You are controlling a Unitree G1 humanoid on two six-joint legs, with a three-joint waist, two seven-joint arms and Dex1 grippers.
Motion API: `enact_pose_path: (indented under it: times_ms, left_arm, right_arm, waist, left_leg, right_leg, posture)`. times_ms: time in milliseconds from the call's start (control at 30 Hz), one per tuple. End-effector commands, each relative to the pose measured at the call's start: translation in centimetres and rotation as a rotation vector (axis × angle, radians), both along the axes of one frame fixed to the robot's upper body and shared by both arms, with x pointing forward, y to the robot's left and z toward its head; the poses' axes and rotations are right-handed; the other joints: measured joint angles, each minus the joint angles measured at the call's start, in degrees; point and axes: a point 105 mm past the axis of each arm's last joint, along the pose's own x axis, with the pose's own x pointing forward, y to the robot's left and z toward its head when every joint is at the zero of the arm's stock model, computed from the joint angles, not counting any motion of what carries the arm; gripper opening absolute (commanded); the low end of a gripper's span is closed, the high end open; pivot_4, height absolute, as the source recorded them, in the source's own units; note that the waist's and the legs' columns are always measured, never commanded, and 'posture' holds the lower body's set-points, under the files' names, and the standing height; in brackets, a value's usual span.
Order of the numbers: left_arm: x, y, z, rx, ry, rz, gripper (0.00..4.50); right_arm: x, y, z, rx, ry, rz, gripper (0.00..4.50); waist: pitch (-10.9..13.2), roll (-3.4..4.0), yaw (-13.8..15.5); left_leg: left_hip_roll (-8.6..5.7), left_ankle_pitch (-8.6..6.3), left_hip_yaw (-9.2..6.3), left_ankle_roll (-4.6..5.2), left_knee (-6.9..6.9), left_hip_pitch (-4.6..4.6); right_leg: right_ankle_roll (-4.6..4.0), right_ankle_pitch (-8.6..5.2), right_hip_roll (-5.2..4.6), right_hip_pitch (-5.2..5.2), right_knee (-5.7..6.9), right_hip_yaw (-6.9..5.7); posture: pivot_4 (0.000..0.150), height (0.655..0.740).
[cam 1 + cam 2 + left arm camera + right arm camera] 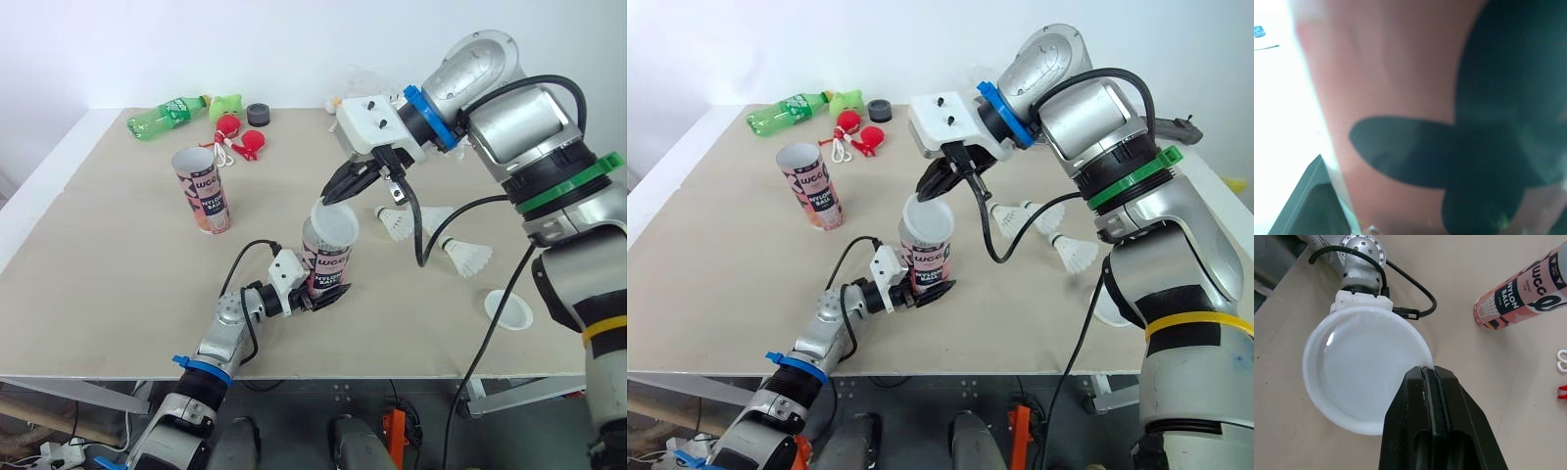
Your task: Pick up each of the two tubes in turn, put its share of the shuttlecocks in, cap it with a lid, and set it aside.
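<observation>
- In the head view, our left gripper (326, 292) is clamped around the lower part of a pink tube (328, 258). It holds the tube slightly tilted, near the front of the table (118, 294).
- Our right gripper (333, 199) reaches down from above. Its fingers are pinched together on the rim of a white lid (334, 225) that sits at the tube's mouth. We cannot tell whether the lid is pressed home.
- The second tube (202, 189) stands open, well apart to the back left. Three shuttlecocks (397, 223) lie on the table to the right, and a spare lid (508, 308) is near the front right edge.
- In the left wrist view, we see the held tube's pink wall with its black print, very close.
- In the right wrist view, the black fingers press together on the lid's rim, with the left gripper's body and cable beneath the lid.
</observation>
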Motion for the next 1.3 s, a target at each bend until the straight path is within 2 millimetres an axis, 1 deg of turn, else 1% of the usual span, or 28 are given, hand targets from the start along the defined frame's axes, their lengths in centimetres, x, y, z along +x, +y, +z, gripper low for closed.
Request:
enact_pose_path:
  times_ms: [33, 167, 500, 733, 933, 1000, 1033, 1067, 1100, 1200, 1233, 1267, 1300]
  left_arm:
    - [-0.6, -0.3, -2.0, 0.048, 0.065, -0.014, 3.41]
    - [-0.6, -0.4, -1.9, 0.047, 0.063, -0.016, 3.41]
    - [-0.7, -0.3, -2.0, 0.047, 0.065, -0.016, 3.41]
    - [-0.8, -0.3, -2.0, 0.047, 0.067, -0.014, 3.41]
    - [-0.8, -0.4, -2.1, 0.048, 0.069, -0.016, 3.41]
    - [-0.8, -0.4, -2.1, 0.048, 0.069, -0.017, 3.41]
    - [-0.8, -0.4, -2.1, 0.048, 0.069, -0.018, 3.41]
    - [-0.8, -0.4, -2.1, 0.049, 0.069, -0.019, 3.41]
    - [-0.8, -0.4, -2.1, 0.050, 0.068, -0.020, 3.41]
    - [-0.8, -0.4, -2.0, 0.051, 0.067, -0.020, 3.41]
    - [-0.8, -0.4, -2.0, 0.051, 0.067, -0.021, 3.41]
    - [-0.8, -0.4, -2.0, 0.052, 0.067, -0.021, 3.41]
    - [-0.8, -0.4, -2.0, 0.052, 0.067, -0.021, 3.41]
  right_arm:
    - [-0.3, -0.5, 0.0, -0.030, -0.004, 0.021, 0.03]
    - [-0.1, -0.7, -0.9, -0.057, -0.005, 0.019, 0.03]
    - [0.3, -0.7, -2.0, -0.085, -0.016, 0.024, 0.03]
    - [0.5, -0.7, -2.5, -0.110, -0.034, 0.032, 0.03]
    - [0.5, -0.5, -2.5, -0.106, -0.046, 0.042, 0.03]
    - [0.5, -0.4, -2.3, -0.099, -0.051, 0.039, 0.66]
    - [0.6, -0.4, -2.2, -0.095, -0.054, 0.038, 0.77]
    - [0.6, -0.4, -2.1, -0.092, -0.058, 0.037, 1.31]
    - [0.6, -0.4, -2.0, -0.089, -0.061, 0.035, 1.48]
    - [0.6, -0.4, -1.5, -0.078, -0.068, 0.031, 2.34]
    - [0.6, -0.4, -1.1, -0.067, -0.074, 0.028, 2.90]
    - [0.6, -0.4, -0.4, -0.048, -0.083, 0.022, 3.21]
    - [0.5, -0.4, 0.3, -0.026, -0.089, 0.017, 3.66]
  waist:
    - [0.0, 0.00, 0.0]
    - [0.0, 0.00, 0.0]
    - [0.0, 0.00, 0.1]
    - [0.0, 0.00, 0.1]
    - [0.0, 0.00, 0.0]
    - [0.0, 0.00, 0.0]
    - [0.0, 0.00, 0.0]
    - [0.0, 0.00, 0.0]
    - [0.0, 0.00, 0.0]
    - [0.0, 0.00, 0.0]
    - [0.0, 0.00, 0.0]
    - [0.0, 0.00, 0.0]
    - [0.0, 0.00, 0.0]
  left_leg:
    - [0.00, 0.00, 0.00, 0.00, 0.00, 0.00]
    - [0.00, 0.00, -0.01, 0.00, 0.00, 0.00]
    - [-0.01, 0.00, -0.01, 0.00, 0.00, 0.00]
    - [-0.01, -0.01, -0.02, 0.00, 0.00, 0.01]
    - [-0.01, -0.01, -0.01, 0.00, 0.00, 0.03]
    - [0.00, -0.01, -0.02, 0.00, 0.00, 0.03]
    - [0.00, -0.01, -0.02, 0.00, 0.00, 0.03]
    - [0.00, -0.01, -0.02, 0.00, 0.00, 0.03]
    - [0.00, -0.01, -0.02, 0.00, 0.00, 0.03]
    - [0.00, -0.01, -0.01, 0.00, 0.00, 0.03]
    - [0.00, -0.01, -0.02, 0.00, -0.01, 0.03]
    - [0.00, -0.01, -0.02, 0.00, -0.02, 0.03]
    - [0.00, -0.01, -0.02, 0.00, -0.02, 0.03]
  right_leg:
    - [0.00, 0.00, 0.00, 0.00, 0.00, 0.00]
    - [0.00, -0.01, 0.00, 0.02, 0.00, -0.01]
    - [0.01, -0.02, -0.01, 0.03, 0.00, -0.02]
    - [0.03, -0.01, -0.01, 0.03, 0.00, -0.03]
    - [0.01, -0.02, -0.01, 0.05, 0.00, -0.02]
    - [0.02, -0.02, 0.00, 0.05, 0.00, -0.02]
    - [0.02, -0.02, 0.00, 0.05, 0.00, -0.02]
    - [0.02, -0.02, 0.00, 0.05, 0.00, -0.02]
    - [0.01, -0.02, 0.00, 0.05, 0.00, -0.03]
    - [0.01, -0.02, -0.01, 0.04, 0.00, -0.02]
    - [0.02, -0.02, 0.00, 0.04, 0.00, -0.03]
    - [0.02, -0.02, 0.00, 0.04, 0.00, -0.03]
    - [0.02, -0.02, 0.00, 0.04, 0.00, -0.03]
  posture:
    - [0.150, 0.7400]
    - [0.150, 0.7400]
    - [0.150, 0.7400]
    - [0.150, 0.7400]
    - [0.150, 0.7400]
    - [0.150, 0.7400]
    - [0.150, 0.7400]
    - [0.150, 0.7400]
    - [0.150, 0.7400]
    - [0.150, 0.7400]
    - [0.150, 0.7400]
    - [0.150, 0.7400]
    - [0.150, 0.7400]
